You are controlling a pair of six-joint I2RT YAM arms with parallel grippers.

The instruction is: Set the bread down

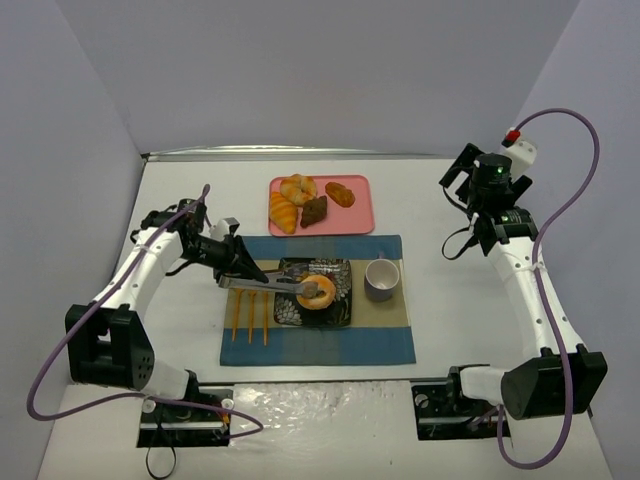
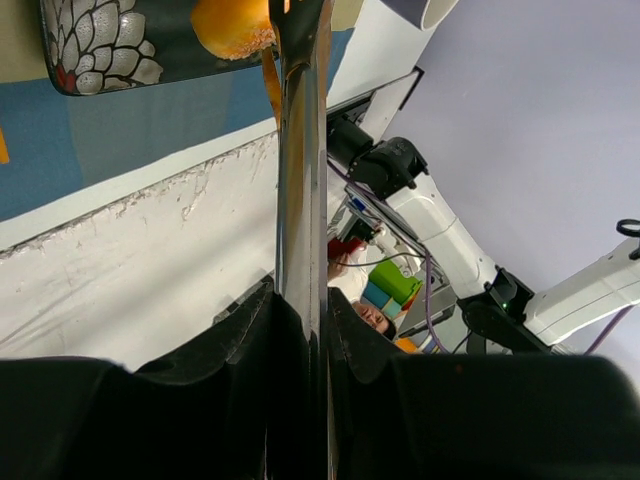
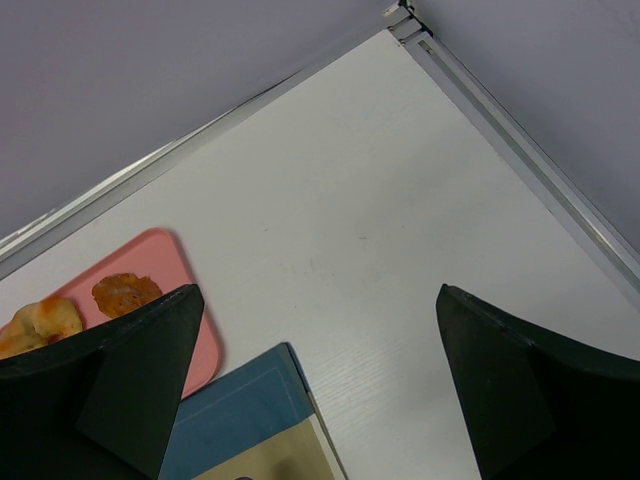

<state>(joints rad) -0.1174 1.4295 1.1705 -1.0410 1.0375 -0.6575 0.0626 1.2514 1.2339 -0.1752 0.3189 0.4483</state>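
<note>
Left gripper [image 1: 236, 263] is clamped narrow on the handle end of a pair of metal tongs [image 1: 268, 285], its black fingers [image 2: 262, 345] pressed against both sides of the steel in the left wrist view, where the tongs [image 2: 300, 180] run straight away from the left gripper [image 2: 305, 325] toward the plate. From above, the tongs lie nearly level and point right, their far tip reaching the bread [image 1: 325, 299], a small golden-orange ring that sits over the middle of the dark patterned square plate [image 1: 289, 315]. The tip covers part of the bun's top; whether the arms pinch it or only touch it I cannot tell. In the left wrist view the bread [image 2: 232, 28] shows just left of the tongs, above the plate [image 2: 105, 50]. The plate is on a blue placemat [image 1: 320, 346] with a tan middle band, with a pale cup [image 1: 381, 279] just beside its right edge and three orange sticks [image 1: 250, 318] at its left. Behind the mat is a pink tray [image 1: 361, 207] holding a croissant [image 1: 283, 213], a pale round pastry [image 1: 298, 186], a dark piece [image 1: 314, 210] and a small oval roll [image 1: 340, 193]. Right gripper [image 1: 458, 176] hangs well apart at the far right of the white table [image 1: 450, 320], its jaws spread wide with nothing between them; through the right gripper [image 3: 318, 300] the right wrist view shows bare tabletop, a corner of the tray [image 3: 160, 260] and a corner of the mat [image 3: 255, 410]
</note>
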